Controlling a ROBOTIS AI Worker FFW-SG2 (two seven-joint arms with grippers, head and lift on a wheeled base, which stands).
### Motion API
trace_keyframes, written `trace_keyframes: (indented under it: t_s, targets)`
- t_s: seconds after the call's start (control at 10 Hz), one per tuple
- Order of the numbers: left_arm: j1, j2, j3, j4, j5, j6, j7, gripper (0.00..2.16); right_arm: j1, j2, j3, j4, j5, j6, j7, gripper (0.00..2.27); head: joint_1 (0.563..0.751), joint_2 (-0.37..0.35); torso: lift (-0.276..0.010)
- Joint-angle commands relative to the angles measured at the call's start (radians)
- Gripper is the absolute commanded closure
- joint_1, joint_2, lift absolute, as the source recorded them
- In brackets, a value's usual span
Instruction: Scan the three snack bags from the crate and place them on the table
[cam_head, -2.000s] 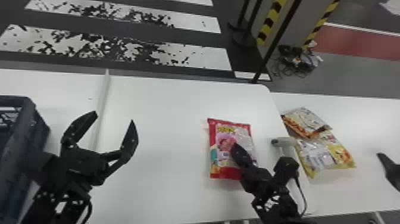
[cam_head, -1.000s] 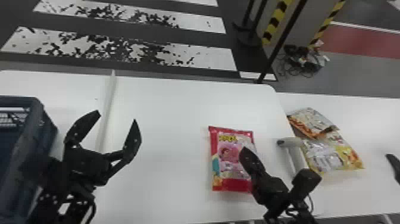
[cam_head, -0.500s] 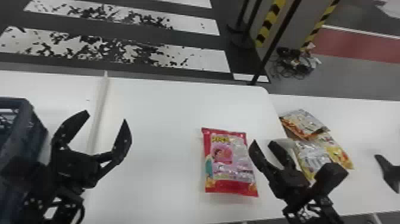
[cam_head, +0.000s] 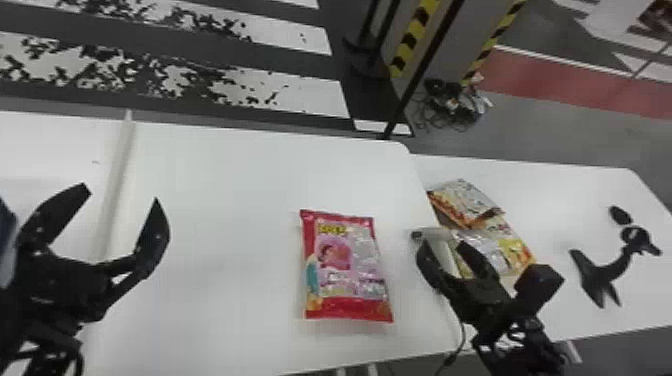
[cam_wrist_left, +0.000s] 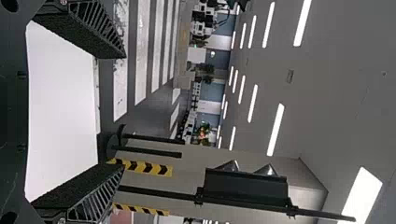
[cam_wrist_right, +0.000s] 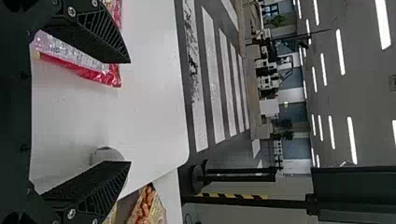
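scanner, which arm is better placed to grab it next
Right, most likely: the right gripper is open at the scanner, while the left gripper is on the far side of the red snack bag.

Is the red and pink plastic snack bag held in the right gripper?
No, the bag lies on the white table, apart from the open right gripper.
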Motion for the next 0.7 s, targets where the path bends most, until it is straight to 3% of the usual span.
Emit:
trace_keyframes:
  t_s: [0.0,0.2,0.6]
  targets:
    - [0.001,0.0,0.002,0.001,0.001,-0.014,0.0,0.04,-0.057,-0.028,-0.027,0.086,0.009,0.037,0.027,0.13,0.695,-0.35,-0.062]
    - [0.001,-0.001,0.0,0.005,0.0,-0.02,-0.002,0.04,-0.129,-0.056,-0.03,0.226,0.014,0.04,0.078,0.13,0.695,-0.35,-0.062]
    - [-0.014,0.0,0.002,0.034,0.0,-0.026,0.0,0.04,-0.223,-0.096,-0.024,0.375,0.084,0.034,0.08,0.13,0.695,-0.35,-0.062]
